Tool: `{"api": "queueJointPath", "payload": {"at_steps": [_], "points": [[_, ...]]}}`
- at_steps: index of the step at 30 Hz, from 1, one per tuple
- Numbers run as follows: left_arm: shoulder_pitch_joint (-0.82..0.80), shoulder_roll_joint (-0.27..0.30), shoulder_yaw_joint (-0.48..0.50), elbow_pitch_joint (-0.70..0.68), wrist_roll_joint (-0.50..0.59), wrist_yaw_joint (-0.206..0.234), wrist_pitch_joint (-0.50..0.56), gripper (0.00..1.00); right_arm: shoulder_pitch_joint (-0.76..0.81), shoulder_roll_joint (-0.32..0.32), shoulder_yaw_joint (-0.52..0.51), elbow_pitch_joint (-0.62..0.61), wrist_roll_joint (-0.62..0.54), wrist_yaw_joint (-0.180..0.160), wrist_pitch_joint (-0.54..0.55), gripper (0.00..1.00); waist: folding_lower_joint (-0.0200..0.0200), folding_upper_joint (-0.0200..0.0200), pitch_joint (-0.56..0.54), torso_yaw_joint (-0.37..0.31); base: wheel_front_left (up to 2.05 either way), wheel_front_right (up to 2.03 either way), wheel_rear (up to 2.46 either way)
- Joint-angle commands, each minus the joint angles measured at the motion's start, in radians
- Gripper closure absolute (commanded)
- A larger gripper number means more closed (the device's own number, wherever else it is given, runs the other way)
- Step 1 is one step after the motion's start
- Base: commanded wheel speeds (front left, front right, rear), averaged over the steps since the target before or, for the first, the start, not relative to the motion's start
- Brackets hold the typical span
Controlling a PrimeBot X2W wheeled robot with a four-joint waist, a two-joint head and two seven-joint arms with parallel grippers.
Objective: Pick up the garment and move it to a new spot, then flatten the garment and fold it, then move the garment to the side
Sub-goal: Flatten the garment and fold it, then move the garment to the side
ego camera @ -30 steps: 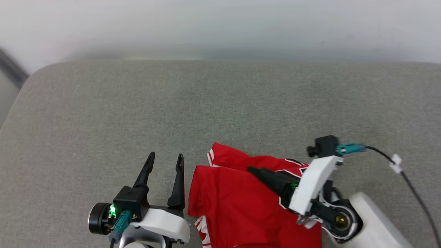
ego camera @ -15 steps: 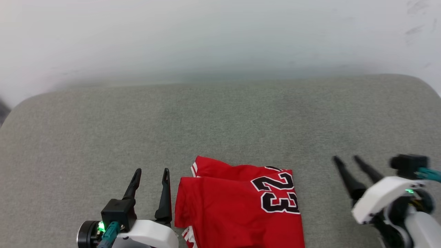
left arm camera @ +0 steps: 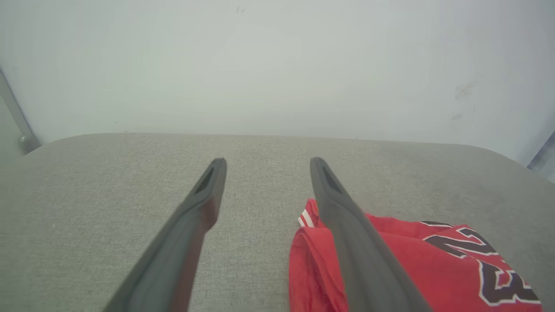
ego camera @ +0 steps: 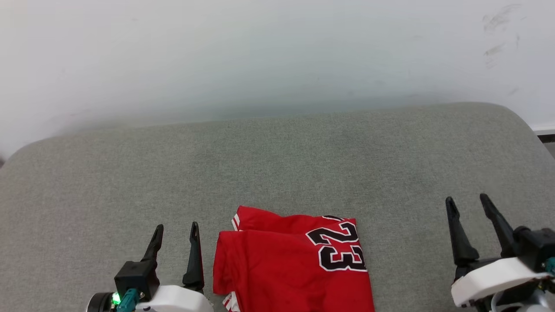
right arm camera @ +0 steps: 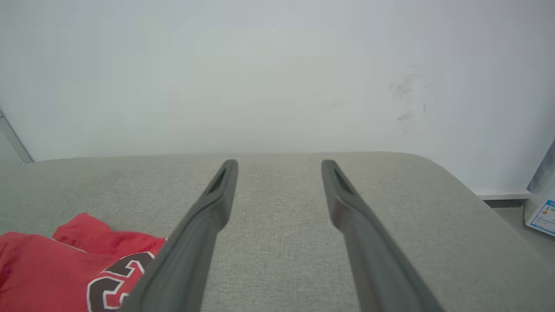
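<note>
Right pincer [ego camera: 466, 199] now past edge of garment [ego camera: 277, 268]

Your work surface: a grey fabric-covered pad [ego camera: 277, 164] with a coarse weave and rounded far corners. It is possibly a cushion or mattress top; you can't settle which from here. One thing lies directly on it: the garment [ego camera: 277, 268], red, folded into a rough rectangle near the front, about mid-width. A black, white-outlined "23" faces up on its right part, turned sideways. Red-and-white striped trim peeks out at its far left corner and near left edge. Its near end runs off the head view's bottom.
</note>
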Motion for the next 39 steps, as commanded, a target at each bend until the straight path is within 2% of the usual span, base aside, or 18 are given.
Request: {"api": "queueJointPath", "payload": {"at_steps": [1,5,11,19,23,27,32,36,39], "points": [[0.016,0.003,0.004,0.006,0.002,-0.002,-0.004,0.0,0.027,0.012,-0.001,-0.016,-0.013,0.0,0.008,0.0,0.0,0.0,-0.003,0.001,0.0,0.0,0.0],[0.025,0.002,0.012,0.018,0.006,-0.007,-0.007,0.0,0.084,0.045,0.002,-0.089,-0.049,0.0,0.039,0.0,0.0,0.0,-0.01,0.005,0.0,0.0,0.0],[0.031,-0.002,0.028,0.032,0.015,-0.012,-0.009,0.0,0.125,0.063,0.008,-0.155,-0.06,0.0,0.078,0.0,0.0,0.0,-0.009,0.005,0.0,0.0,0.0],[0.023,-0.015,0.048,0.036,0.033,-0.026,-0.009,0.0,0.135,0.071,0.001,-0.183,-0.056,0.0,0.114,0.0,0.0,0.0,-0.006,0.01,0.0,0.0,0.0],[0.008,-0.027,0.063,0.027,0.049,-0.033,-0.009,0.0,0.131,0.058,-0.015,-0.156,-0.037,0.0,0.12,0.0,0.0,0.0,0.001,0.024,0.0,0.0,0.0],[-0.003,-0.045,0.075,0.021,0.064,-0.045,-0.007,0.0,0.118,0.03,-0.051,-0.088,0.074,0.0,0.127,0.0,0.0,0.0,0.012,0.053,0.0,0.0,0.0],[-0.013,-0.075,0.09,0.002,0.09,-0.062,-0.007,0.0,0.084,-0.041,-0.076,0.028,0.244,0.0,0.155,0.0,0.0,0.0,0.039,0.096,0.0,0.0,0.0],[-0.031,-0.1,0.101,-0.015,0.114,-0.077,-0.007,0.0,0.045,-0.104,-0.015,0.11,0.363,0.0,0.195,0.0,0.0,0.0,0.08,0.131,0.0,0.0,0.0],[-0.046,-0.12,0.108,-0.021,0.129,-0.091,-0.007,0.0,0.012,-0.134,0.069,0.16,0.454,0.0,0.238,0.0,0.0,0.0,0.111,0.156,0.0,0.0,0.0]]}}
